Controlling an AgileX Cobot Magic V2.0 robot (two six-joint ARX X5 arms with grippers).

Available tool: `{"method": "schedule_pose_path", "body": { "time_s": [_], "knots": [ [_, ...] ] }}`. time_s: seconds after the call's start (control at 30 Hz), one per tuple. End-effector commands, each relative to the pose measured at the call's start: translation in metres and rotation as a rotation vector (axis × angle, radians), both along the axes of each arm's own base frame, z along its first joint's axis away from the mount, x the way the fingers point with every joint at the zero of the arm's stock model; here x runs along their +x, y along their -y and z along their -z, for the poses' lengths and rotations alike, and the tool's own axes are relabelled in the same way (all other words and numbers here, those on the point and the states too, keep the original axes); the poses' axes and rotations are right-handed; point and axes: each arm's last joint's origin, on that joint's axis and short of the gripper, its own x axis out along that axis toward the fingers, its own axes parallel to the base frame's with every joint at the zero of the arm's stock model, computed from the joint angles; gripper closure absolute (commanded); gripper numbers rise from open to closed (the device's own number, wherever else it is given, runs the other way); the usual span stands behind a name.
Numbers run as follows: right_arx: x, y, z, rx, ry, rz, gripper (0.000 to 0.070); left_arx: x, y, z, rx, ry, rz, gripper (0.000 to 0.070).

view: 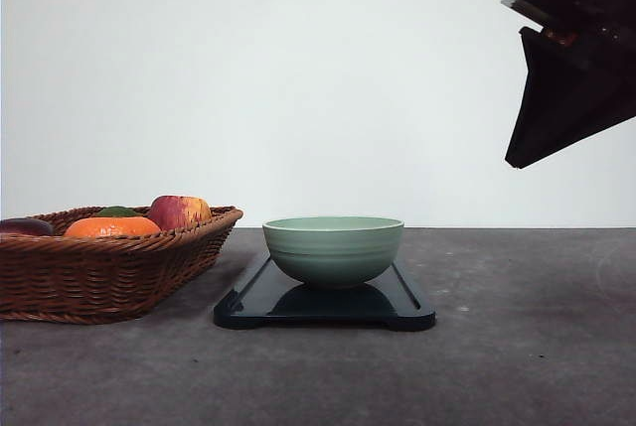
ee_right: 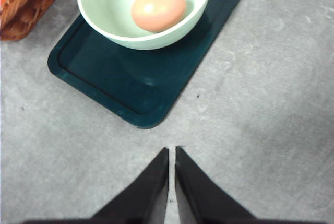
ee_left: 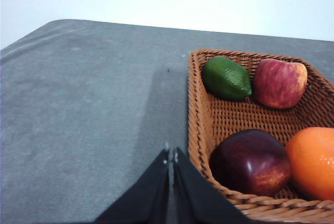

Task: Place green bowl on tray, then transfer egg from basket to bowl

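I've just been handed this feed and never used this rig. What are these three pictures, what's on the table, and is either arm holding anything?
It is a two-armed robot at a grey table. One picture looks forward over the table; the other two come from cameras on each wrist, with that arm's black fingers at the bottom.

The front view shows a green bowl on a dark tray, with a wicker basket of fruit to the left. The right wrist view shows an egg in the bowl.

The left gripper is beside the basket, and the right gripper is above bare table near the tray. Both are shut and hold nothing.
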Motion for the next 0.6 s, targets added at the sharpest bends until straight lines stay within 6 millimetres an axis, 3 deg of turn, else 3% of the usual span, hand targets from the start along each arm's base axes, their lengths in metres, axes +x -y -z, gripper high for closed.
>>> {"method": "schedule_pose_path", "body": {
  "time_s": [0.0, 0.43, 0.57],
  "knots": [
    [0.0013, -0.002, 0.0002, 0.0, 0.005, -0.01, 0.0687, 0.0011, -0.0002, 0.0053, 0.012, -0.006, -0.001, 0.07],
    [0.0012, -0.002, 0.0001, -0.001, 0.007, -0.011, 0.0687, 0.0011, -0.0002, 0.0052, 0.012, -0.005, -0.001, 0.07],
    [-0.0014, 0.0055, -0.0032, -0.081, 0.145, -0.029, 0.0687, 0.0011, -0.0001, 0.0052, 0.011, -0.005, -0.001, 0.07]
  ]
}}
